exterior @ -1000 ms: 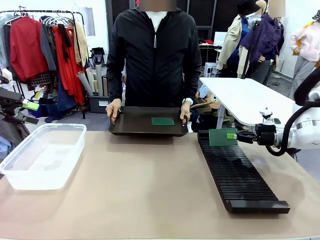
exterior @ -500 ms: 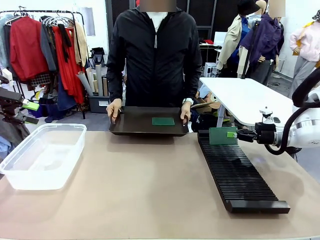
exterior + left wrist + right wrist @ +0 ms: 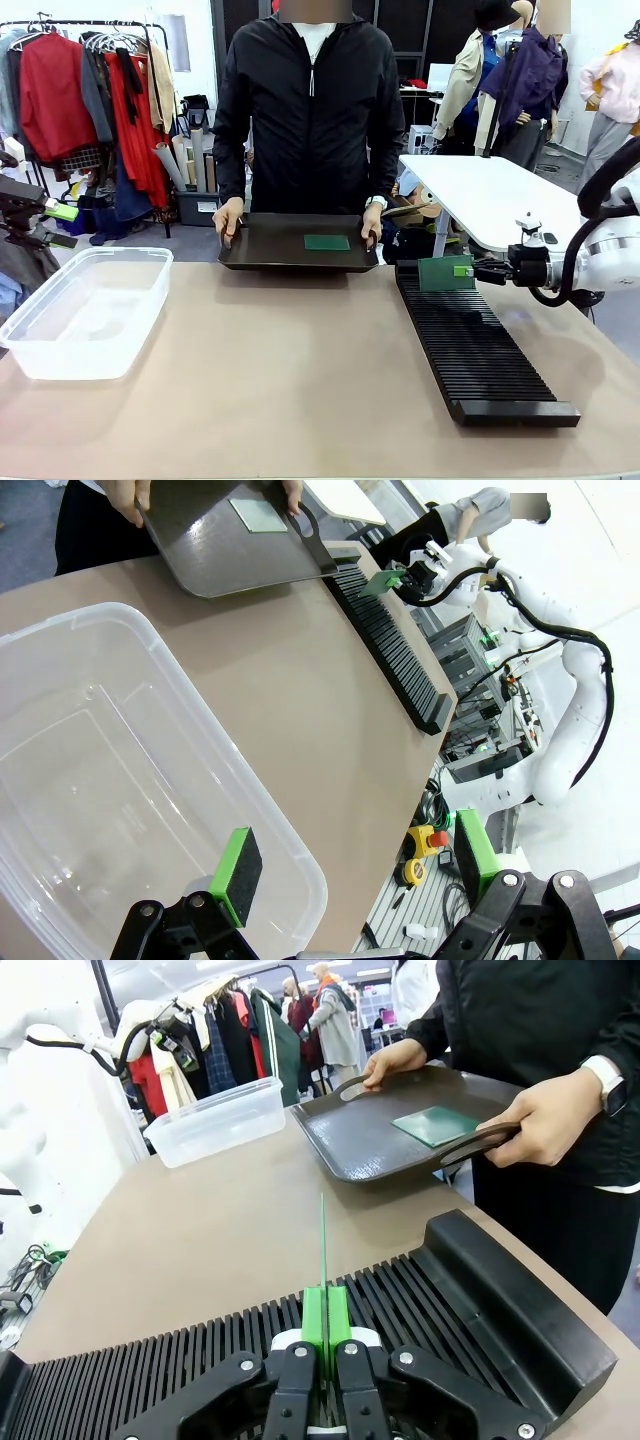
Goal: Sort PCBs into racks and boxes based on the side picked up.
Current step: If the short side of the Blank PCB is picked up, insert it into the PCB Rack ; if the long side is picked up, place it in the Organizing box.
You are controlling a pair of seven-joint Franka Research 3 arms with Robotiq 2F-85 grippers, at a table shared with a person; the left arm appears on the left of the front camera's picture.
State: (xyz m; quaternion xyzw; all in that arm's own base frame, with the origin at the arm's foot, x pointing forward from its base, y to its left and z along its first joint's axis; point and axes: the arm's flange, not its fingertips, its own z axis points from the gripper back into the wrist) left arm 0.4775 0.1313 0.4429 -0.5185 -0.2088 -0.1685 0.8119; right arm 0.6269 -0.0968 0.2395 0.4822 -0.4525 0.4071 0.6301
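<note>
green pcb (image 3: 443,273) clamped upright in right jaws at black rack (image 3: 480,350), left jaws apart.

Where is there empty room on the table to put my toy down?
The wide bare tabletop between the clear box and the black rack. Crowded at the rack's far end, where the right claw holds a PCB.

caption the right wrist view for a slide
Right gripper shut on a PCB, held upright at the slotted rack

Bright even indoor light, soft shadows (wrist views wide-angle warped).
</note>
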